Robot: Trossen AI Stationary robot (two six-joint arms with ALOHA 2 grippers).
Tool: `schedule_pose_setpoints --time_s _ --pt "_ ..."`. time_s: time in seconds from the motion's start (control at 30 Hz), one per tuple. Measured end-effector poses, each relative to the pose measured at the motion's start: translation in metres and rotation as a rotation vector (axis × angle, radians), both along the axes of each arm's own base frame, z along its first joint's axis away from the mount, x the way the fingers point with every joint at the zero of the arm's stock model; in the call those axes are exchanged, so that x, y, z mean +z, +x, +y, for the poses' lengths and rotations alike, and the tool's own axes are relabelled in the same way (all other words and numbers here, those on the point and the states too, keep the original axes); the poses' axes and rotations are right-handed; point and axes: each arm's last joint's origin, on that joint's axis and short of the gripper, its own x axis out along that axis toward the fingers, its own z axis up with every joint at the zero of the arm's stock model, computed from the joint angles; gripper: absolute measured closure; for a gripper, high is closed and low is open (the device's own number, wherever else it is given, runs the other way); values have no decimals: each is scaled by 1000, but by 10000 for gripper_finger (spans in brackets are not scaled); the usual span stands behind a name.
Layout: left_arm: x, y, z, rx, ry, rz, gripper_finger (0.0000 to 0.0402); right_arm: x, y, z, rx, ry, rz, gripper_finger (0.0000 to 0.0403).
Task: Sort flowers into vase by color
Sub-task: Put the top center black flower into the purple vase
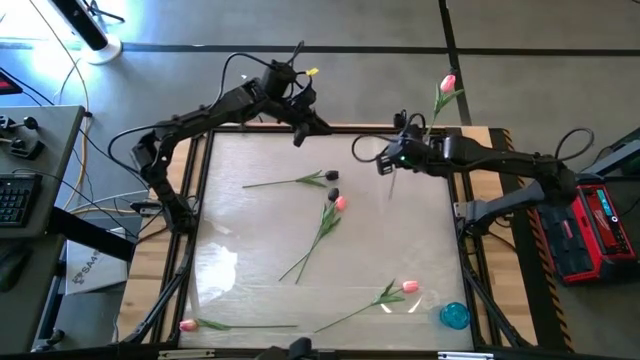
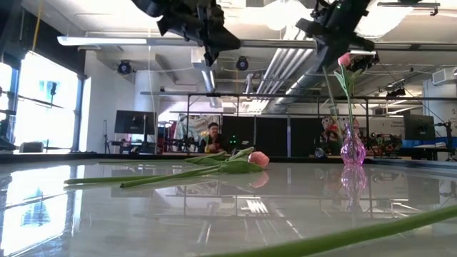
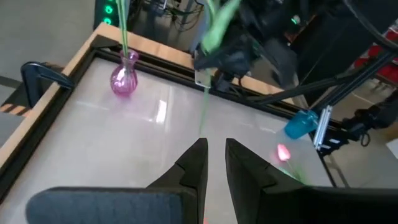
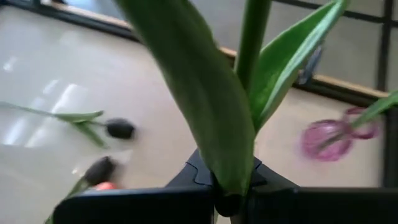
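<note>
My right gripper (image 1: 385,162) is shut on a tulip's green stem (image 4: 252,74) above the table's far right part; its head does not show. A purple glass vase (image 2: 352,150) stands near the far right corner and holds a pink tulip (image 1: 447,85) upright. On the table lie a dark tulip (image 1: 333,177), a dark and a pink tulip side by side (image 1: 337,200), a pink tulip (image 1: 410,287) near the front right and another pink tulip (image 1: 187,325) at the front left. My left gripper (image 3: 214,158) is slightly open and empty, high above the far edge. My right gripper pinches the stem at the base of its leaves (image 4: 239,180) between its two fingers. The fingers lie across the stem, coming from the table's right. The flower stands upright in the hold, its leaves (image 3: 214,28) above the fingers and its bare stem (image 3: 204,112) hanging below, clear of the table.
A blue vase (image 1: 455,316) stands at the near right corner. A wooden frame (image 1: 480,130) runs round the table top. The table's left half is partly bare glossy surface. A person (image 2: 212,135) sits far behind the table.
</note>
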Motion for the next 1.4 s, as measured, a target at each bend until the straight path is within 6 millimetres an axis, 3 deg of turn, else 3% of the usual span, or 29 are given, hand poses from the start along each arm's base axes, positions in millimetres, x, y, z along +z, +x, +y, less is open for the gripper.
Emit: schedule_pose_setpoints --time_s 0.47,0.87,1.4 --pt "-1 -7 9 60 24 25 357 28 -51 -48 -169 -178 36 403" --pt "-3 -13 19 157 23 64 357 39 -66 -81 -219 -325 103 403" --pt "-4 -14 21 233 3 85 357 43 -65 -87 -158 -350 71 403"
